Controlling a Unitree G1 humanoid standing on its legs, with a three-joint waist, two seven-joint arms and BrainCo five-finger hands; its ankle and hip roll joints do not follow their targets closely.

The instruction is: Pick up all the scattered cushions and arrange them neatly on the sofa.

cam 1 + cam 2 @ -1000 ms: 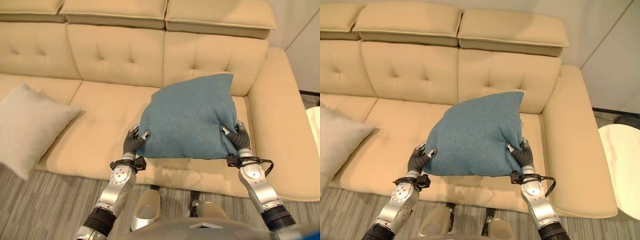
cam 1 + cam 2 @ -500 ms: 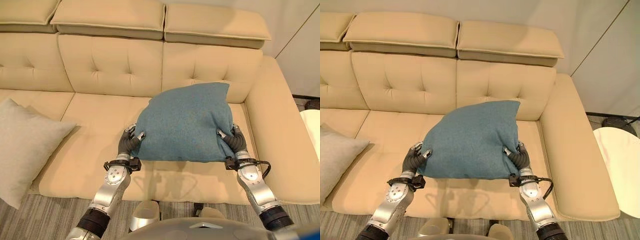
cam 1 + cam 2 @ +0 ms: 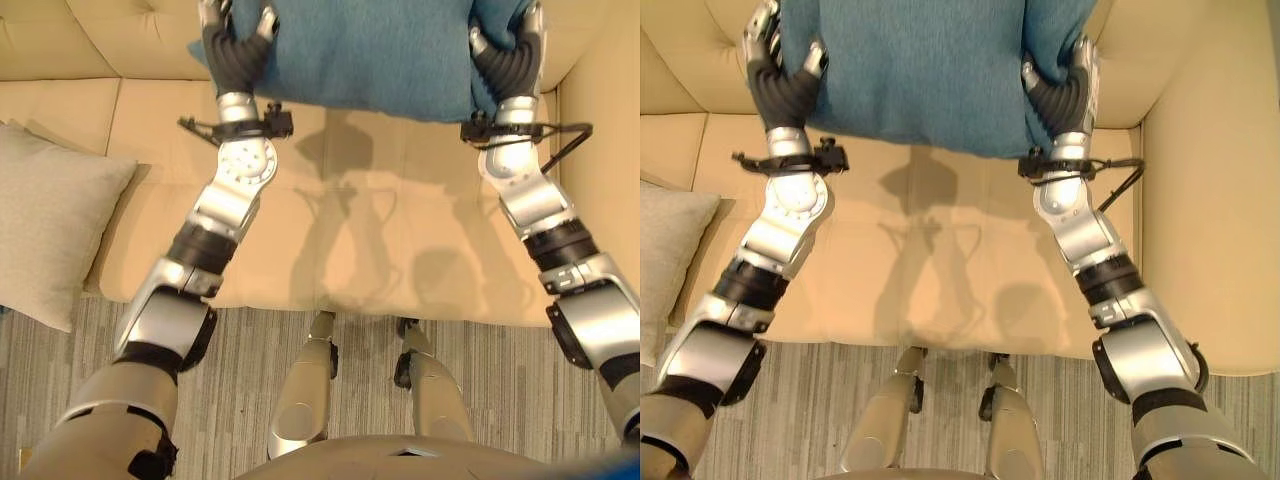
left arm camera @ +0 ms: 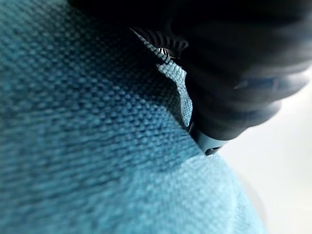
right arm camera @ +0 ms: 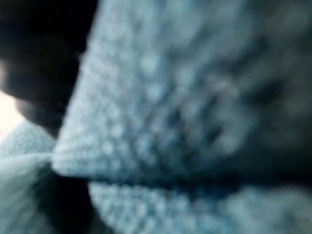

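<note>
A teal-blue cushion (image 3: 370, 55) hangs in the air over the cream sofa (image 3: 340, 230), held between both hands against the backrest at the upper edge of the head views. My left hand (image 3: 233, 55) is shut on its left bottom edge, fingers curled into the fabric. My right hand (image 3: 510, 60) is shut on its right bottom edge. The cushion's woven cloth (image 4: 97, 146) presses against both wrist cameras. A light grey cushion (image 3: 50, 235) lies on the sofa's seat at the far left, overhanging the front edge.
The sofa's right armrest (image 3: 1210, 220) rises beside my right arm. Striped grey carpet (image 3: 260, 350) runs along the sofa's front.
The camera has tipped down and moved closer to the sofa. Both arms have stretched forward and carried the teal-blue cushion further back toward the backrest, still in both hands.
</note>
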